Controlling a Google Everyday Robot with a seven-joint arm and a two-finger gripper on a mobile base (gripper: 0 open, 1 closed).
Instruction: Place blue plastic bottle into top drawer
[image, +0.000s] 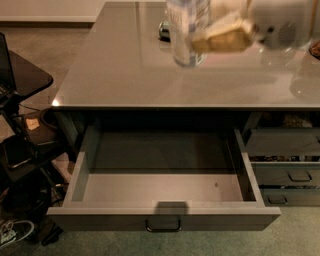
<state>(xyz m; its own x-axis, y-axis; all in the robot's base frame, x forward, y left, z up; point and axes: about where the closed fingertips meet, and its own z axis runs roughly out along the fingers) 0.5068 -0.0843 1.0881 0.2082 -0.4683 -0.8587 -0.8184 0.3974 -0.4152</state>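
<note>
Grey and glossy, the desk top (125, 75) fills the upper half of our view, with greenish carpet (165, 247) along the bottom edge. Up at 1 o'clock we see the gripper (201, 42), its white body blurred at the top right corner and a tan finger (225, 36) reaching toward 9 o'clock across the blue plastic bottle (182, 30). The bottle stands roughly upright at 12 o'clock, its top cut off by the frame's edge and its base clear of the desk top. We take the fingers to be closed around the bottle's side, though blur hides the far finger from us.

Just behind the bottle, toward 11 o'clock, a small dark object (163, 30) sits on the desk; we cannot tell what it is.

Below the desk's front edge, the top drawer (75, 180) is pulled well out toward 6 o'clock. Its floor is bare but for a tiny dark speck (216, 184) on the right, and its metal handle (163, 226) hangs at the centre of the front panel. At 4 o'clock, the narrower stacked drawers (295, 172) are shut or nearly so. At 9 o'clock a black stand (22, 80) holds dark gear, and a pale shoe (10, 232) lies at 8 o'clock.
</note>
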